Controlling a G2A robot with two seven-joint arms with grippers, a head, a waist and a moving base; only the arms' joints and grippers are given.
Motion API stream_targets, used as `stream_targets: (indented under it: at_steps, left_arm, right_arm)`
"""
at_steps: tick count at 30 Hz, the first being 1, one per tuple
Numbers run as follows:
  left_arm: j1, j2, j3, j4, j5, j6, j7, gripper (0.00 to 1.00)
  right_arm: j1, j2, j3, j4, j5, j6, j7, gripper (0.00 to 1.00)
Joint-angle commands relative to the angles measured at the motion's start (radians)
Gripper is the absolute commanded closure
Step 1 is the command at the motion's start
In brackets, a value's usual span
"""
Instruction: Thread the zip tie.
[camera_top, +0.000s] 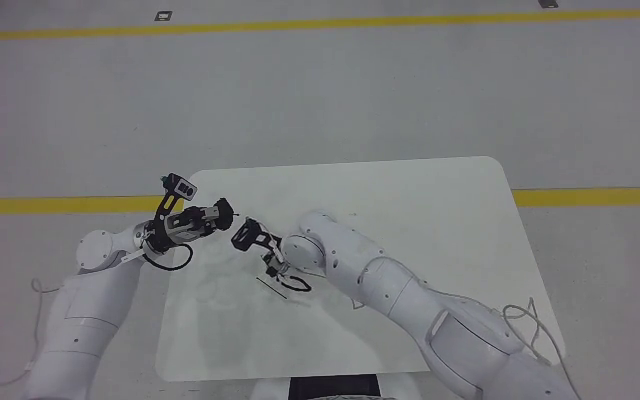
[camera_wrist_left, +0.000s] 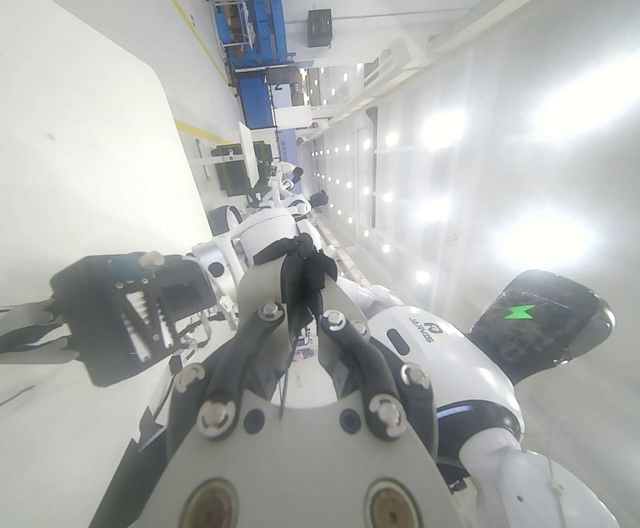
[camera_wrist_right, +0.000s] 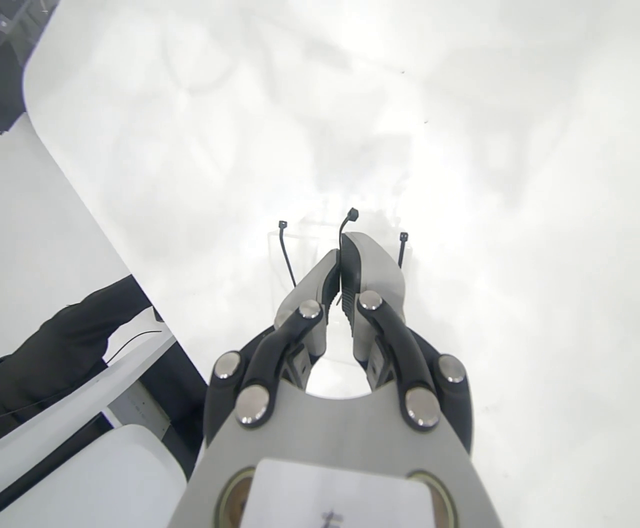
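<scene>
A thin black zip tie (camera_wrist_right: 353, 215) is pinched in the right claw (camera_wrist_right: 341, 252), its square head poking out, above the table's left part.

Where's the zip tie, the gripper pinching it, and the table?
zip tie (camera_wrist_right: 353, 214): right wrist view, its head.
right gripper (camera_wrist_right: 341, 248): right wrist view, between its fingertips.
table (camera_top: 420, 200): top view, bare surface.

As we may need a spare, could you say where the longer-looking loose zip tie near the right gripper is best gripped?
Probably mid-strap on the loose zip tie, from above, pinching across its width: it seems to lie flat, thin, with a small head.
</scene>
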Motion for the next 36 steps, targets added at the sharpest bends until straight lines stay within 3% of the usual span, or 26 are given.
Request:
stream_targets:
  at_steps: [1, 9, 15, 20, 36]
  left_arm:
    - [0.000, 0.000, 0.000, 0.000, 0.000, 0.000, 0.000, 1.00]
    - [0.000, 0.000, 0.000, 0.000, 0.000, 0.000, 0.000, 1.00]
    - [0.000, 0.000, 0.000, 0.000, 0.000, 0.000, 0.000, 1.00]
    - [0.000, 0.000, 0.000, 0.000, 0.000, 0.000, 0.000, 1.00]
    - [0.000, 0.000, 0.000, 0.000, 0.000, 0.000, 0.000, 1.00]
  right_arm:
    - [-0.017, 0.014, 0.024, -0.022, 0.003, -0.019, -0.015, 1.00]
    - [-0.092, 0.071, 0.118, -0.119, 0.013, -0.108, -0.057, 1.00]
    - [-0.146, 0.114, 0.154, -0.218, 0.032, -0.109, -0.085, 1.00]
    - [-0.154, 0.144, 0.143, -0.266, 0.089, -0.109, -0.098, 1.00]
    - [-0.170, 0.147, 0.142, -0.276, 0.079, -0.107, -0.120, 1.00]
